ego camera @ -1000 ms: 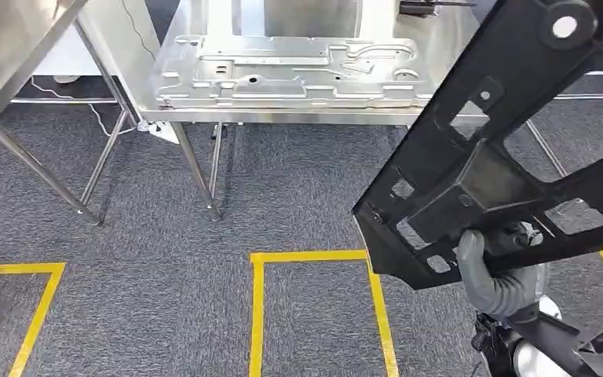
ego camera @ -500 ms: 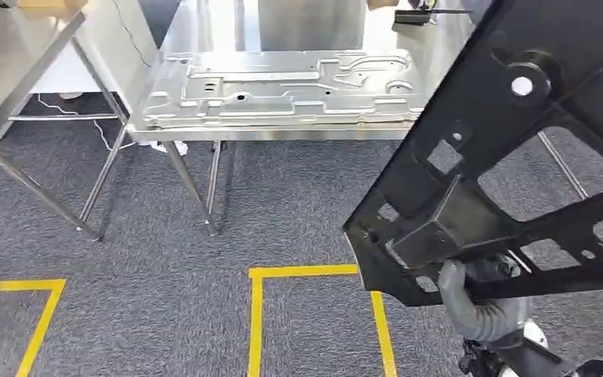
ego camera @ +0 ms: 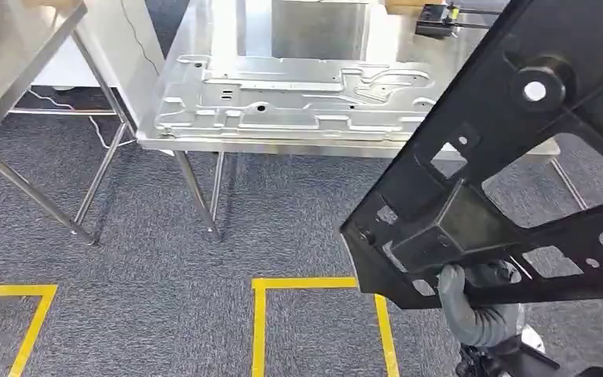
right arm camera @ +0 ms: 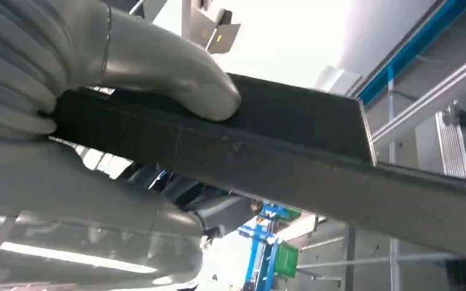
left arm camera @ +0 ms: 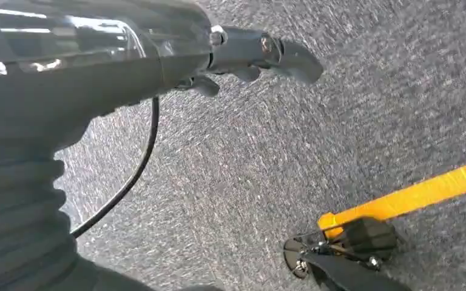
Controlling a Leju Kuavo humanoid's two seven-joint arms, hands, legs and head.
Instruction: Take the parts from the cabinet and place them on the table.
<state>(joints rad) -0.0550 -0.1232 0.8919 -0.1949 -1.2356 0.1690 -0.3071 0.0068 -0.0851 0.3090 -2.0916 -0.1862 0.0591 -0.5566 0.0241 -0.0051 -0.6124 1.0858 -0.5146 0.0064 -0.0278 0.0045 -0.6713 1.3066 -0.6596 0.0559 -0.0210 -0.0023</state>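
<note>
**Item: black frame part, in our grasp**

Our right hand [ego camera: 471, 302] clasps the black frame part [ego camera: 510, 157] at its lower edge, thumb [right arm camera: 176, 76] pressed on top. Beyond the fingers: steel table [ego camera: 204, 144] bearing a pressed metal panel [ego camera: 283, 98]. Our left hand [left arm camera: 255, 54]: open and empty.

head view: looks forward and down from high on the robot, over grey carpet [ego camera: 141, 236] with yellow tape lines [ego camera: 306, 280] to a steel table [ego camera: 204, 144] ahead; the black part [ego camera: 510, 165] stands close before the lens at right.
left wrist view: very near behind the left hand [left arm camera: 261, 54], facing down at the carpet [left arm camera: 340, 121] and tape [left arm camera: 412, 195].
right wrist view: tight behind the right hand [right arm camera: 97, 91], looking upward along the part's edge [right arm camera: 291, 151].
shared: carpet and tape in head and left wrist views; the part in head and right wrist views.
</note>
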